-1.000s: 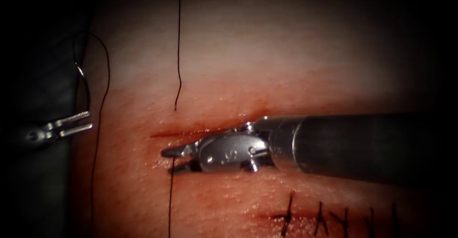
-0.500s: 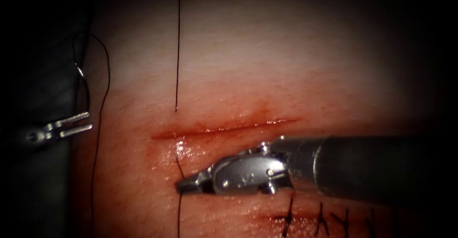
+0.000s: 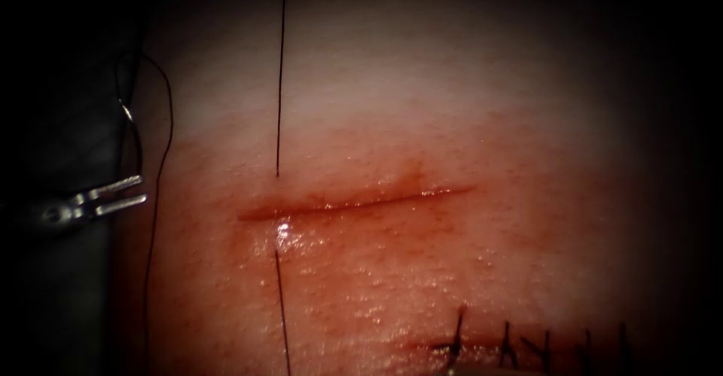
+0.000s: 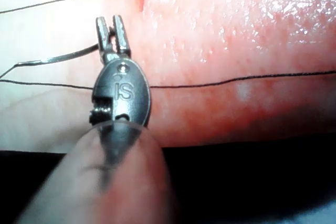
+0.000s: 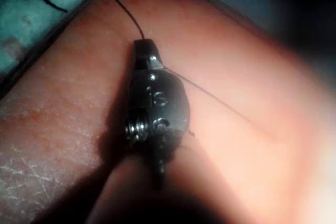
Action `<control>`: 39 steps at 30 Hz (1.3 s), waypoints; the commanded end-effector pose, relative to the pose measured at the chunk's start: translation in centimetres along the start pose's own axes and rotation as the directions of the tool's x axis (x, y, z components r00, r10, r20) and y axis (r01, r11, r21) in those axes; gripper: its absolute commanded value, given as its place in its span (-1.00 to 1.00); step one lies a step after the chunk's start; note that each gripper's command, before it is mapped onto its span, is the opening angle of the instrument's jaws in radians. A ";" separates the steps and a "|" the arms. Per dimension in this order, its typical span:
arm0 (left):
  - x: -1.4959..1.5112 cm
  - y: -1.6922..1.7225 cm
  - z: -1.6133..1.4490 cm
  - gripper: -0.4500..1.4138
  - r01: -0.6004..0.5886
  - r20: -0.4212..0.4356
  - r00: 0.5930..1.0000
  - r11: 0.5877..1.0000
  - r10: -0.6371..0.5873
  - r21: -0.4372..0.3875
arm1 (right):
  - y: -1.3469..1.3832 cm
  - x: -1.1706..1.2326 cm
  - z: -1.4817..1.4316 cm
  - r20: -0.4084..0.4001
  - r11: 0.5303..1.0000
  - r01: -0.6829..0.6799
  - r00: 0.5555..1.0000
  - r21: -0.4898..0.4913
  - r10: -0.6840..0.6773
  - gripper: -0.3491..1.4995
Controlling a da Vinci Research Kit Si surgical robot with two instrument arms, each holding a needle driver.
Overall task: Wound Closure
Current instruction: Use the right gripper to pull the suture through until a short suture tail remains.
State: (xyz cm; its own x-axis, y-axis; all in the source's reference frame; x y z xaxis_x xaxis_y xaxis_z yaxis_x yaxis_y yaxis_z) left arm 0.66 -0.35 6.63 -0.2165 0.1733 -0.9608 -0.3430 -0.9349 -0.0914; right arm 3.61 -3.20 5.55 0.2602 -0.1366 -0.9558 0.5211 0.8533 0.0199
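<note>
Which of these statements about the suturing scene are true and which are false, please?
1. The needle is buried in the tissue. False: the needle is held in the left tool, out of the tissue, left of the cut.
2. The thread crosses the cut near its left end. True.
3. The row of stitches closes this cut. False: the stitches sit on a separate line below it.
4. The right tool has its jaws shut on the thread. True.

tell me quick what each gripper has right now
Left gripper: shut on the needle, off the tissue's left edge.
Right gripper: shut on the thread.
</note>
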 end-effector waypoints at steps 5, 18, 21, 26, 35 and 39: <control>-0.05 0.02 0.06 -1.00 -0.001 0.001 1.000 1.000 0.001 -0.002 | 0.58 -0.22 -0.25 -0.036 0.981 -0.044 0.999 -0.190 0.038 0.67; -0.05 0.02 0.05 -1.00 -0.002 0.001 1.000 1.000 0.002 -0.003 | 1.49 -1.17 -0.27 0.043 0.964 -0.013 0.999 -0.265 0.025 0.69; -0.05 0.02 0.05 -1.00 -0.002 0.000 1.000 1.000 0.002 -0.003 | 1.58 -1.24 -0.25 0.053 0.963 0.000 0.998 -0.270 0.015 0.58; -0.05 0.02 0.04 -1.00 0.004 0.000 1.000 1.000 -0.004 -0.003 | 1.67 -1.25 -0.31 0.053 0.964 -0.004 0.998 -0.267 0.019 -0.53; -0.04 0.02 0.04 -1.00 0.004 0.000 1.000 1.000 -0.004 -0.004 | 1.42 -1.12 -0.49 0.071 0.983 0.009 0.997 -0.182 0.005 -1.00; -0.04 0.02 0.04 -1.00 0.004 0.000 1.000 1.000 -0.004 -0.004 | 1.27 -1.00 -0.49 0.061 0.985 0.031 0.998 -0.168 -0.020 -1.00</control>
State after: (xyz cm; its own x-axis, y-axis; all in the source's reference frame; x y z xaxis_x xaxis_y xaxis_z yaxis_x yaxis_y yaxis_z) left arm 0.67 -0.37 6.62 -0.2162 0.1782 -0.9599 -0.3412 -0.9350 -0.0967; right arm 3.55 -1.72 6.35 0.2975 -0.1874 -0.9362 0.3864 0.9203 -0.0614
